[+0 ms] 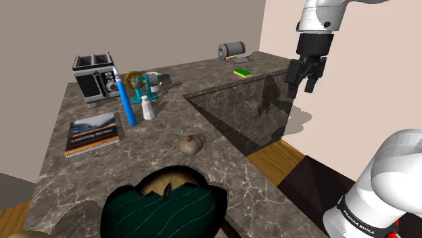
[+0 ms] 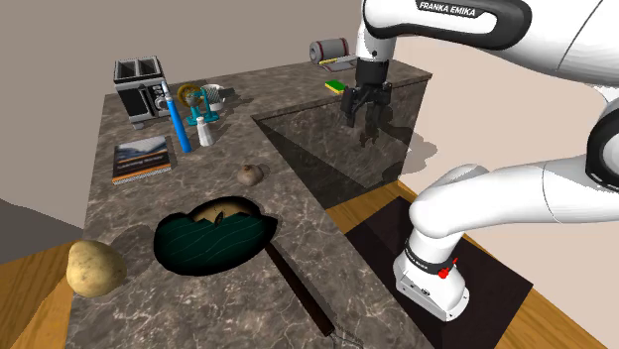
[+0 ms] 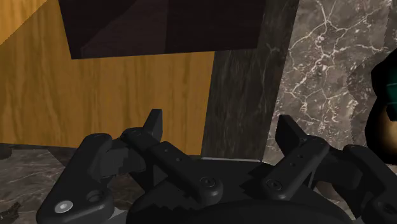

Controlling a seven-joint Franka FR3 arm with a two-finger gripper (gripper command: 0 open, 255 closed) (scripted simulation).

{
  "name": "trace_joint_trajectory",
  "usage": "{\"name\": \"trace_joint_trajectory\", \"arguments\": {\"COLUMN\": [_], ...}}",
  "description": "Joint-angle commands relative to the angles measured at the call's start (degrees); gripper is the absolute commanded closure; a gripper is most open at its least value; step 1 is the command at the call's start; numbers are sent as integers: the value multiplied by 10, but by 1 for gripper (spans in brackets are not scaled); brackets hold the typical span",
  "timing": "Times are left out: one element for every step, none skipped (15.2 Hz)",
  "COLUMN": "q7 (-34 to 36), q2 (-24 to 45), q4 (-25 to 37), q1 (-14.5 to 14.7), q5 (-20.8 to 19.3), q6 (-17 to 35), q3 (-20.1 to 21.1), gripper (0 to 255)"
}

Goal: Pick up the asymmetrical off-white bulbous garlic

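The garlic (image 1: 190, 143) (image 2: 250, 174) is a small beige-brown bulb with a pointed tip. It lies on the dark marble counter (image 1: 223, 162), near the inner corner of its L shape. My black gripper (image 1: 302, 84) (image 2: 364, 124) hangs in the air well off toward the shoulder view's right of the garlic, over the gap the counter wraps around and higher than the counter top. In the wrist view the gripper (image 3: 222, 127) is open, fingers apart with nothing between them, above wooden floor (image 3: 95, 95) and the counter's side.
A toaster (image 1: 95, 74), blue bottle (image 1: 126, 101), white shaker (image 1: 147, 108) and book (image 1: 95, 133) stand beyond the garlic. A dark green leaf-shaped dish (image 1: 166, 206) and a potato (image 2: 94, 268) lie nearer. A sponge (image 1: 243, 72) and a roll (image 1: 233, 49) sit on the far arm.
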Motion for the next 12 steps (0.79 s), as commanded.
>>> {"name": "trace_joint_trajectory", "arguments": {"q7": [0, 20, 40, 59, 78, 97, 115, 133, 150, 167, 183, 199], "q2": [0, 9, 18, 28, 38, 49, 61, 74, 87, 100, 114, 129], "q4": [0, -5, -9, -12, -15, -18, -20, -21, -22, -21, -21, -19], "q1": [0, 0, -1, -1, -1, -1, 0, 0, 1, 1, 2, 3], "q5": [0, 16, 33, 49, 65, 82, 98, 113, 129, 145, 160, 175], "q6": [0, 10, 20, 31, 42, 54, 66, 79, 92, 106, 120, 134], "q3": [0, 8, 16, 24, 32, 40, 48, 55, 63, 70, 78, 85], "gripper": [0, 0, 0, 0, 0, 0, 0, 0, 0, 0, 0, 0]}}
